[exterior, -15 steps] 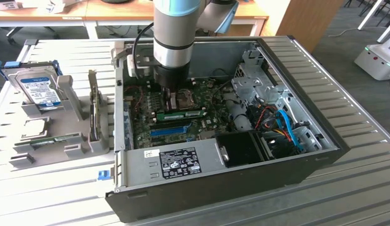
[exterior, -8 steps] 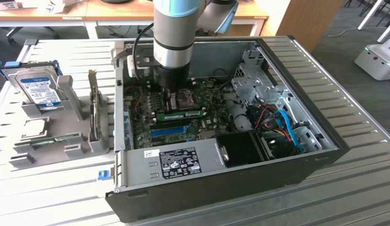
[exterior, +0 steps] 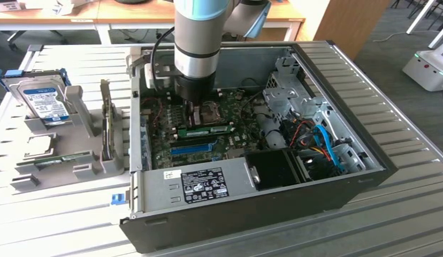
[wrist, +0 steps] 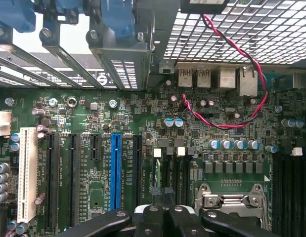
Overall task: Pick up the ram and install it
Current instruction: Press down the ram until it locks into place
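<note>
The arm reaches down into the open case (exterior: 336, 176) that lies on the slatted worktop (exterior: 414, 214), and its end effector (exterior: 205, 111) hangs just above the motherboard (exterior: 236, 134) beside the metal CPU socket (wrist: 232, 202). In the wrist view the black fingers (wrist: 157, 219) meet with no gap, so the end effector (wrist: 165, 217) is closed; whether anything thin sits between the tips cannot be told. A green ram (exterior: 207, 130) stick with a pale sticker lies along the board just in front of the end effector, toward the case's labelled front wall, next to the blue slot (exterior: 193, 148); whether it is fully seated cannot be told. The wrist view also shows that blue slot (wrist: 116, 170) among black slots, a white slot (wrist: 26, 173) and a red-and-black twisted wire (wrist: 241, 74) looping under the perforated grille. Toward the worktop's edge at the exterior view's left stands a grey holder (exterior: 71, 160) carrying a hard drive (exterior: 44, 101) upright and another green stick (exterior: 54, 160) lying in a low cradle.
</note>
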Controlling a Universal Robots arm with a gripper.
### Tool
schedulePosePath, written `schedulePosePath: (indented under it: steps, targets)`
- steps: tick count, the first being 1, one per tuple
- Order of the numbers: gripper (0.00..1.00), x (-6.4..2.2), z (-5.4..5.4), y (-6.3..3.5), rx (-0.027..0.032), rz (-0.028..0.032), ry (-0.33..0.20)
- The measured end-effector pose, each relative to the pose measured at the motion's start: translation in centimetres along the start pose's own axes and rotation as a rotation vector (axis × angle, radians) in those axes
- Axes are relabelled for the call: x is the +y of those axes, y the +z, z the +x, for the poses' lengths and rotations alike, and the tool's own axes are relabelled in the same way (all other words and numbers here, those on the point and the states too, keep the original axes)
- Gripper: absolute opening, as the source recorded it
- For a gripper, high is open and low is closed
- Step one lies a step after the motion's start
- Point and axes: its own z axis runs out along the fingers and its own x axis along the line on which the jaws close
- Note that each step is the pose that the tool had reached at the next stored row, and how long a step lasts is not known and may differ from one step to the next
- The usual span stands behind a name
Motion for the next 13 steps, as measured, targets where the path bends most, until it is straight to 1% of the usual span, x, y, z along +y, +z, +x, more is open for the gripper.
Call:
schedulePosePath:
  steps: [13]
  targets:
    - [0.11,-0.01,0.01,0.21,0.0000,0.0000,0.000]
